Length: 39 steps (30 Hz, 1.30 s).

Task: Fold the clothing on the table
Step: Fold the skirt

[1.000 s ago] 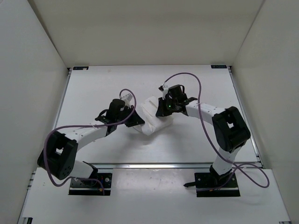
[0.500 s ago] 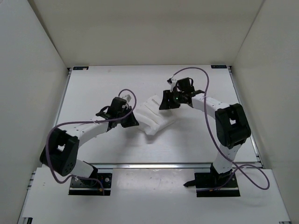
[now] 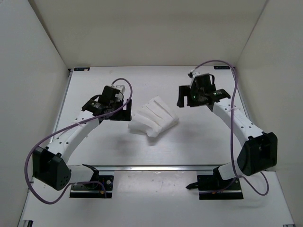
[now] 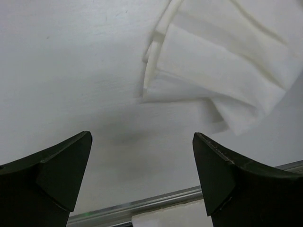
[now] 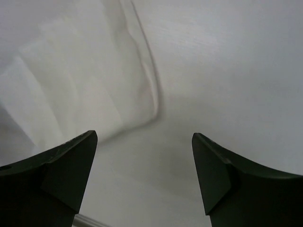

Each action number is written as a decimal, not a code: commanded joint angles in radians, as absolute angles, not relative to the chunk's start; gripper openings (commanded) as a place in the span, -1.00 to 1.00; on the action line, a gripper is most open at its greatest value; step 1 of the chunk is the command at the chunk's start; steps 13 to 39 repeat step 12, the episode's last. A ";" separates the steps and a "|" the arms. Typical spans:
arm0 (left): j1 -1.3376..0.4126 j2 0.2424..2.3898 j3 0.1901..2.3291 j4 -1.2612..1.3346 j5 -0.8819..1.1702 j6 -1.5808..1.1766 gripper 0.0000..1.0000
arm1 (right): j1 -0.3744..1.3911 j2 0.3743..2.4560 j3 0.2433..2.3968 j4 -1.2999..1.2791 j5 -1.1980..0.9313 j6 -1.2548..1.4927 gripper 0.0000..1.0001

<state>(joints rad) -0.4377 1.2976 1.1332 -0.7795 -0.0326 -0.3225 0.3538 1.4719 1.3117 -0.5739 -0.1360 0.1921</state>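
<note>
The clothing is a white pleated garment lying folded into a compact, slightly fanned bundle near the middle of the table. Left of it hangs my left gripper, open and empty, a short gap away from the cloth. My right gripper is up and to the right of the bundle, also open and holding nothing. The left wrist view has the clothing beyond the open left gripper. In the right wrist view the clothing lies ahead and left of the open right gripper.
A silver rail runs along the table's near edge, seen too as the rail below the left fingers. White walls close in the left, right and far sides. Purple cables loop over both arms.
Both grippers have opened and let go of the clothing. The left arm drew back to the left, the right arm up and to the right. The bundle now lies flat on its own.
</note>
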 commanded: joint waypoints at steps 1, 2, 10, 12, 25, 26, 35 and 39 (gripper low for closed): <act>-0.436 1.240 1.088 -0.873 -0.106 -0.278 0.97 | 0.319 1.384 1.146 -0.632 -0.052 0.239 0.58; -0.439 1.221 1.068 -0.871 -0.110 -0.278 0.97 | 0.304 1.353 1.125 -0.620 -0.079 0.244 0.59; -0.443 1.177 0.985 -0.867 -0.115 -0.296 0.97 | 0.241 1.302 0.951 -0.566 -0.150 0.279 0.59; -0.452 1.184 0.989 -0.873 -0.135 -0.308 0.97 | 0.267 1.331 0.957 -0.569 -0.132 0.285 0.62; -0.452 1.184 0.989 -0.873 -0.135 -0.308 0.97 | 0.267 1.331 0.957 -0.569 -0.132 0.285 0.62; -0.452 1.184 0.989 -0.873 -0.135 -0.308 0.97 | 0.267 1.331 0.957 -0.569 -0.132 0.285 0.62; -0.452 1.184 0.989 -0.873 -0.135 -0.308 0.97 | 0.267 1.331 0.957 -0.569 -0.132 0.285 0.62; -0.452 1.184 0.989 -0.873 -0.135 -0.308 0.97 | 0.267 1.331 0.957 -0.569 -0.132 0.285 0.62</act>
